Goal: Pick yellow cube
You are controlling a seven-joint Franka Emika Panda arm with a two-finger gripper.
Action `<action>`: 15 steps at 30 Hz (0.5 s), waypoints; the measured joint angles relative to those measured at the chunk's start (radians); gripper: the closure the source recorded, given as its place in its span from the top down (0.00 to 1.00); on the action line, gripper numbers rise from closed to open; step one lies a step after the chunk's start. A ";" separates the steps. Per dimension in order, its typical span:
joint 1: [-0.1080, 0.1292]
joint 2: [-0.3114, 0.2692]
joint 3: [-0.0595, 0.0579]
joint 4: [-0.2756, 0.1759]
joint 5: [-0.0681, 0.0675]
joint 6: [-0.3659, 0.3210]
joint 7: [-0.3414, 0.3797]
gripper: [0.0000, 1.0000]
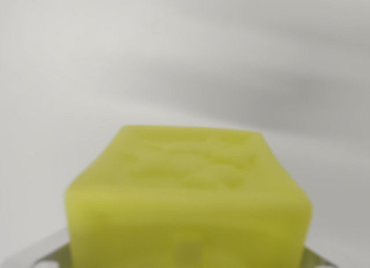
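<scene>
Wrist view only. Yellow cube (188, 193) fills lower centre of frame, very close to lens, out of focus. Top face shows faint raised relief, unreadable through blur. Behind it: plain pale grey-white surface (173, 59), soft shadow bands, no other objs.

Gripper: only slivers of metal show at bottom edge, one at the wrist view's left (40, 257), one at the wrist view's right (317, 261), each just beside a lower corner of cube. Fingertips themselves out of frame. Jaw state: cannot tell. May be pinching cube, may be spread either side of it. Contact not visible.

Judgement: step in hand = grasp or early lift. Cube looks centred betw. the two metal bits, roughly square to cam, which suits a flat-face pinch.

To do it well:
- close on opposite flat faces, not edges or corners
- keep cube centred so neither pad pushes it sideways first
- squeeze firm enough for a smooth-looking block; prob. slippery
- lift straight up, slow, no tilt
- watch cube pos. in frame during lift: any drift or rotation = slip, so stop and re-grip

Risk: off-centre contact twists cube out.
</scene>
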 joint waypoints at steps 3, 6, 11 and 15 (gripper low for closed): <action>0.000 -0.013 0.000 0.005 -0.001 -0.017 0.001 0.00; 0.000 -0.024 0.000 0.010 -0.002 -0.034 0.001 0.00; 0.000 -0.044 0.000 0.020 -0.004 -0.063 0.003 0.00; 0.000 -0.058 0.000 0.028 -0.005 -0.086 0.003 0.00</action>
